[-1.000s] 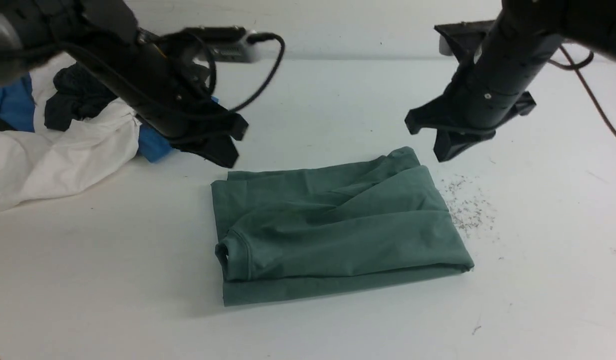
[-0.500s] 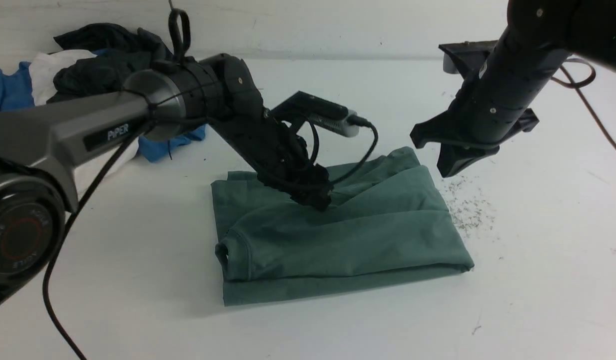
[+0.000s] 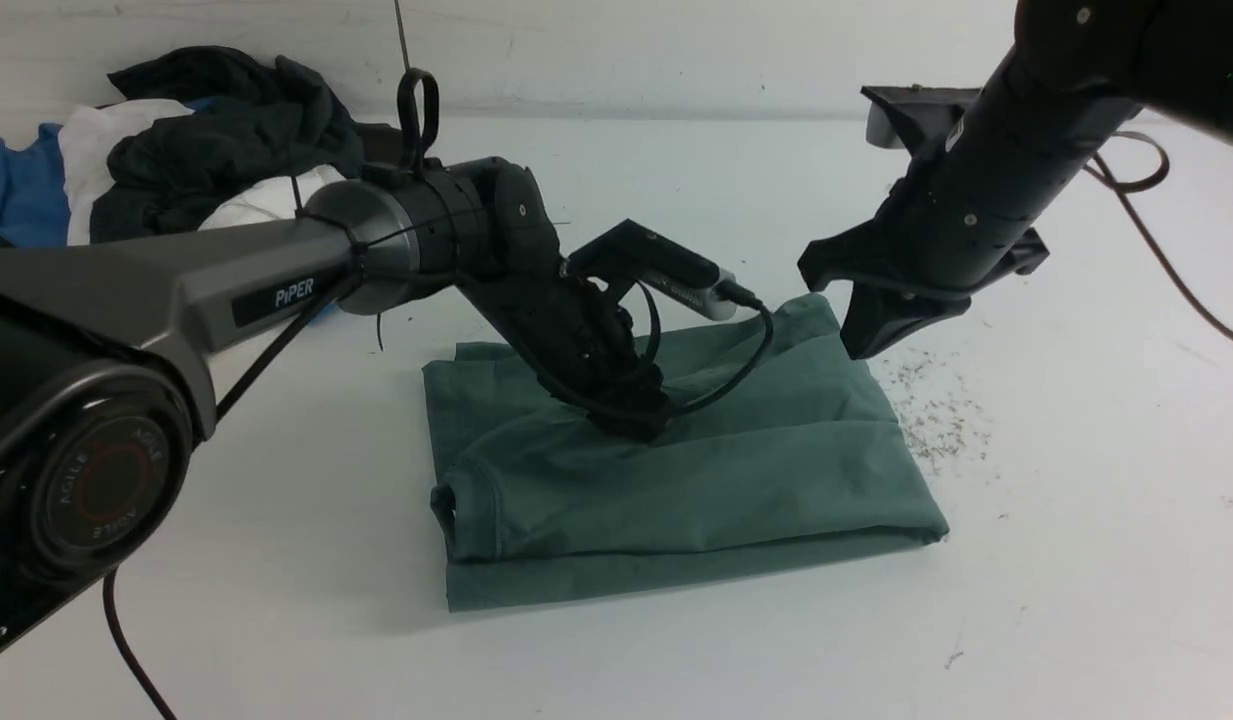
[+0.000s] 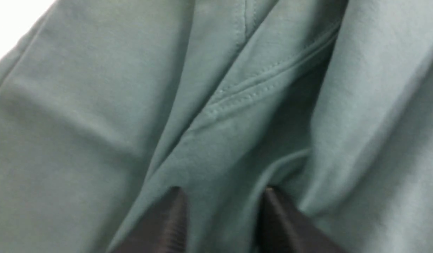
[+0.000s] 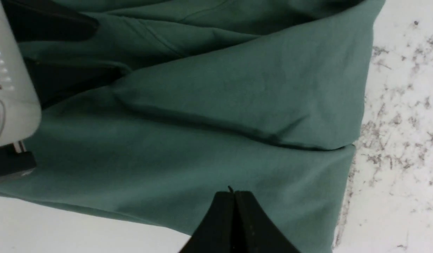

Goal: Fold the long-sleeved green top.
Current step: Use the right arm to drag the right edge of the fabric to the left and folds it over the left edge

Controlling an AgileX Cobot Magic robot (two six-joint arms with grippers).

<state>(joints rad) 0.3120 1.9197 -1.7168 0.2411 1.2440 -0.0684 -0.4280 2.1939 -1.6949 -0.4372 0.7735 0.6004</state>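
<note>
Bright, even light, seemingly from overhead, casts only a soft shadow on the white table (image 3: 676, 660) beside the folded sage-green cotton top (image 3: 736, 490). The left wrist view is blurred in places, its table corner blown out white.

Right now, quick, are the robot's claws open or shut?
Left gripper: open, tips down on the top, cloth between them.
Right gripper: shut, holding nothing, above the top's edge.

The left gripper (image 3: 634, 423) has dropped onto the green top (image 3: 736, 480), seemingly touching.
</note>
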